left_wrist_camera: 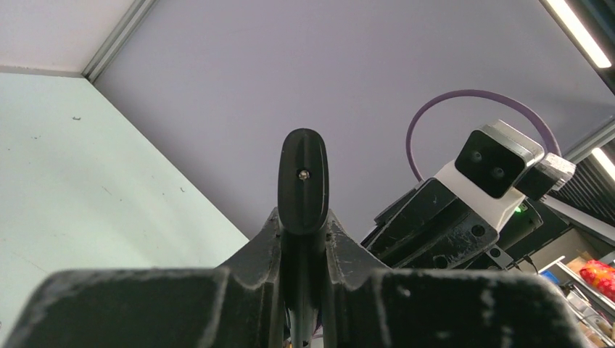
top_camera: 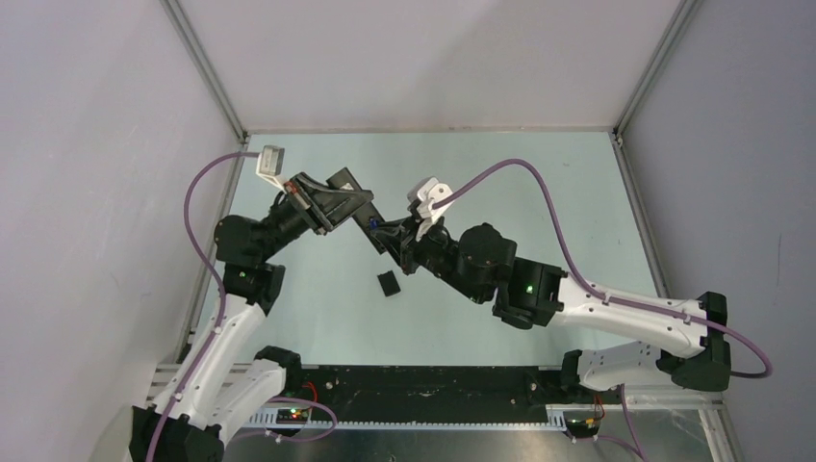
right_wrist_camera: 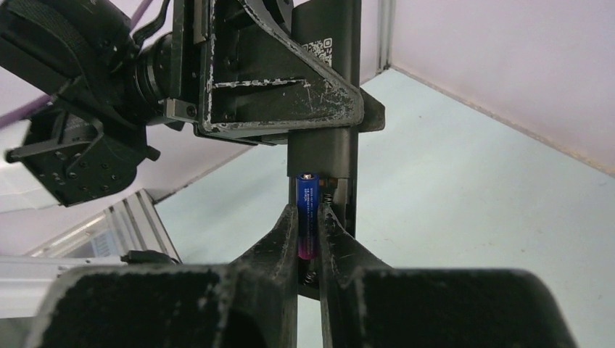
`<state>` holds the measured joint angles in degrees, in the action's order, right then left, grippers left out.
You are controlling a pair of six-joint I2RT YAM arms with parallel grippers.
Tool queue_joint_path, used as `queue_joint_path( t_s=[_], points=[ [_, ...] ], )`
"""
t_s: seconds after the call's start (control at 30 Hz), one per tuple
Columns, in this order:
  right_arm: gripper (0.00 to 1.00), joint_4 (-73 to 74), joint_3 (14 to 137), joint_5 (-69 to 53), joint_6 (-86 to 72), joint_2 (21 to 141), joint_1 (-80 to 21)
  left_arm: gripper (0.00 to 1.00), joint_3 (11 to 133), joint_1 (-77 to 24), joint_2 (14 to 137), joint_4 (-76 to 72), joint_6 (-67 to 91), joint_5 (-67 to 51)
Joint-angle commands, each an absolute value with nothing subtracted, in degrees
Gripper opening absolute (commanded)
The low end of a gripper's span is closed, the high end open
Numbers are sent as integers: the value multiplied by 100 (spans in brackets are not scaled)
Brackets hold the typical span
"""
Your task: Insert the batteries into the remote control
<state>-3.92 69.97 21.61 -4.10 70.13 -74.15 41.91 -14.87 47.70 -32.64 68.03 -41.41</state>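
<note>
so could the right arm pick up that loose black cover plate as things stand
Probably not yet: the cover plate lies uncovered on the table close by, but the right pincer is shut on the blue battery.

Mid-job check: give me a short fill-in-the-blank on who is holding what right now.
1. The remote is clamped in the left gripper, not the ____ one.
2. The right gripper holds exactly ____ battery, at the remote's recess.
3. The cover lies on the table, held by ____ gripper.

Missing words: right; one; neither.
</note>
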Motion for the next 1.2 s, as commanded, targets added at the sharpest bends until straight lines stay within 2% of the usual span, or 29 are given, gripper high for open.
queue_joint_path(
  t_s=[0.0,0.87,1.17],
  points=[
    [11,-60,7420,2281,-36,7142,-7424,0,4202,-1525,4828,-3612,6917,-4294],
    [16,972,7625,2078,-225,7379,-7236,0,4208,-1523,4831,-3621,6965,-4261],
    [25,1129,7737,2209,-483,7505,-7135,0,4087,-1517,4944,-3621,7001,-4268]
  ],
)
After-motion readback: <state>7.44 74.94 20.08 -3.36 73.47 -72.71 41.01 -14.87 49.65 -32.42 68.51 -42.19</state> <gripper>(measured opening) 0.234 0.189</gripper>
